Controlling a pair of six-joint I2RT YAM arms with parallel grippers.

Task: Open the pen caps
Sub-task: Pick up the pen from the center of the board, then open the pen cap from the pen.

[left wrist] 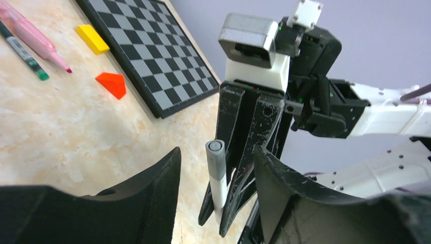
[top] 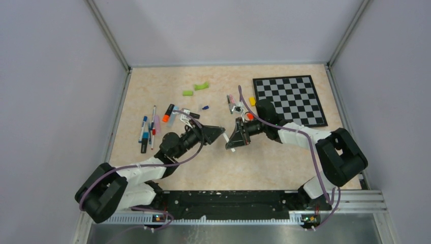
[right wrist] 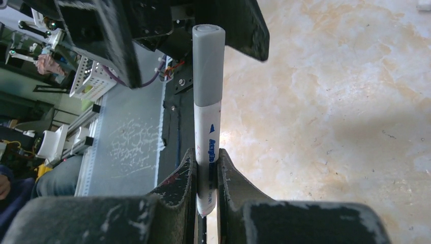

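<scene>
Pens [top: 153, 124] crowd the left, chessboard [top: 292, 99] the right; near table [top: 213, 170] lies free.

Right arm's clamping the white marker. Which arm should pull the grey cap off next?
Left. The left fingers stand open with the grey cap lined up between them in the wrist view. The right fingers are shut on the white marker by its barrel, so they can only brace it.

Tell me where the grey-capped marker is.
Mid-table in the top view, the grey-capped marker is clamped in the right gripper, cap toward the open left gripper.
</scene>
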